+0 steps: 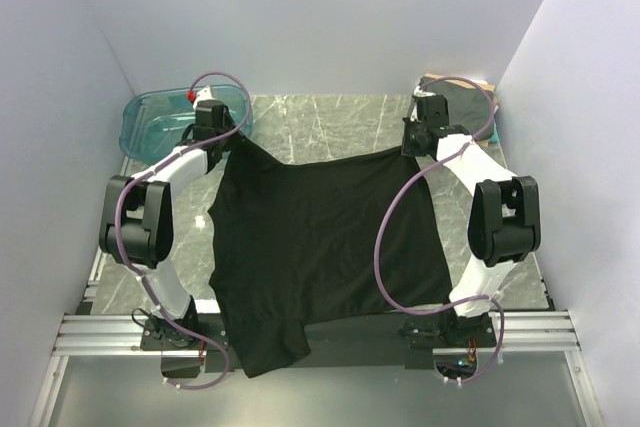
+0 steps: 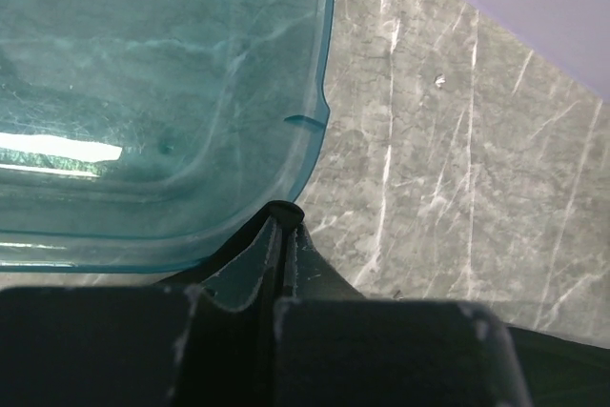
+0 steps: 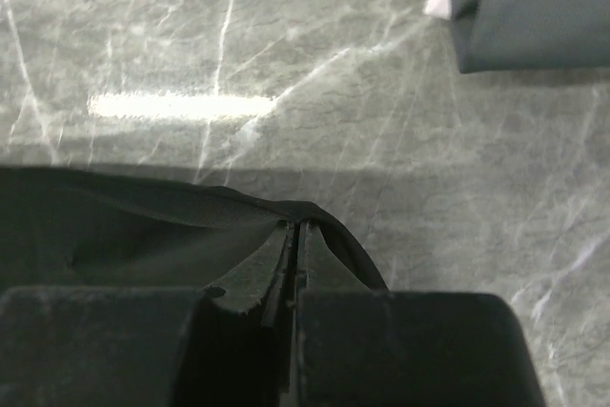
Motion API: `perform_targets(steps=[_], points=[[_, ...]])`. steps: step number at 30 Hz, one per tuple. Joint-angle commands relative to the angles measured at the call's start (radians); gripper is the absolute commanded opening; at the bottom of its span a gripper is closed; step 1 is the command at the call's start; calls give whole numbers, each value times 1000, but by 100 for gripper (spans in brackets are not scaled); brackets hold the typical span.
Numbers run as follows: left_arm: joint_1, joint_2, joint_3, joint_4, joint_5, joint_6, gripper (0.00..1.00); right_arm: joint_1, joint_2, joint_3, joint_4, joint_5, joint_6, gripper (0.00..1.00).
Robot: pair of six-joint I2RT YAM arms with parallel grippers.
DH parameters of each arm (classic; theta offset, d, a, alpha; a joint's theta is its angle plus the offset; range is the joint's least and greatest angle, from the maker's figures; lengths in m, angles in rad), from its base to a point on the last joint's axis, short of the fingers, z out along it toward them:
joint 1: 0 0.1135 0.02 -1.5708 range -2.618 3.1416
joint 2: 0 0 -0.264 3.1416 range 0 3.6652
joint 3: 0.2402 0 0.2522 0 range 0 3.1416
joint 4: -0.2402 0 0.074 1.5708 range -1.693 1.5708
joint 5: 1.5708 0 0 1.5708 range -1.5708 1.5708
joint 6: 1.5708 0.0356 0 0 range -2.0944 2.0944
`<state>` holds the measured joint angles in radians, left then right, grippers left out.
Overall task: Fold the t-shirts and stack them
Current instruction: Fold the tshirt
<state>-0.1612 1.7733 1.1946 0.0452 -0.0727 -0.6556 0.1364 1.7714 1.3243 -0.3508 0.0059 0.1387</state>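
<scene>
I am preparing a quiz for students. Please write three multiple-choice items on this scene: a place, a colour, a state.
1. Where does the teal bin stand? A) far left corner B) far right corner C) near middle
2. What colour is the spread-out t-shirt? A) white B) black C) red
3. How is the right gripper? A) wide open B) shut on the t-shirt C) holding the bin
Key: 1 A, it sits far left in the top view; 2 B, the cloth is black; 3 B, it pinches the shirt's edge.
</scene>
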Motion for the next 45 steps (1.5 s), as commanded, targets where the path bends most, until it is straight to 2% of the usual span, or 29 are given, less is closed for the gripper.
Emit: perform_targets(steps=[1,5,13,18,23,26,34,40,45], points=[[0,-90,-36,68,-4,-44,1,-12,-7,33,44,-67,-71,0],[-12,-204,-171,93,-18,-85,1,-17,-12,39,13,-80,-129,0],[-104,-488,-398,65,-166,-220,1,-18,-90,-22,-4,-80,-203,0],[-187,-682,-500,-71,-271,-320,1,-18,-182,-80,3,-64,-226,0],[-279,-848,-587,-228,-404,-481,1,-18,-227,-100,-16,-60,-226,0],[-320,-942,-639,-277,-391,-548,1,-17,-243,-117,-27,-49,-231,0],[-426,-1052,-699,-477,-415,-711,1,-17,-289,-171,-28,-27,-238,0],[-477,-1117,-737,-548,-354,-802,1,-17,-322,-209,-28,-7,-240,0],[-503,-1132,-695,-695,-387,-846,1,-15,-382,-281,-19,41,-231,0]])
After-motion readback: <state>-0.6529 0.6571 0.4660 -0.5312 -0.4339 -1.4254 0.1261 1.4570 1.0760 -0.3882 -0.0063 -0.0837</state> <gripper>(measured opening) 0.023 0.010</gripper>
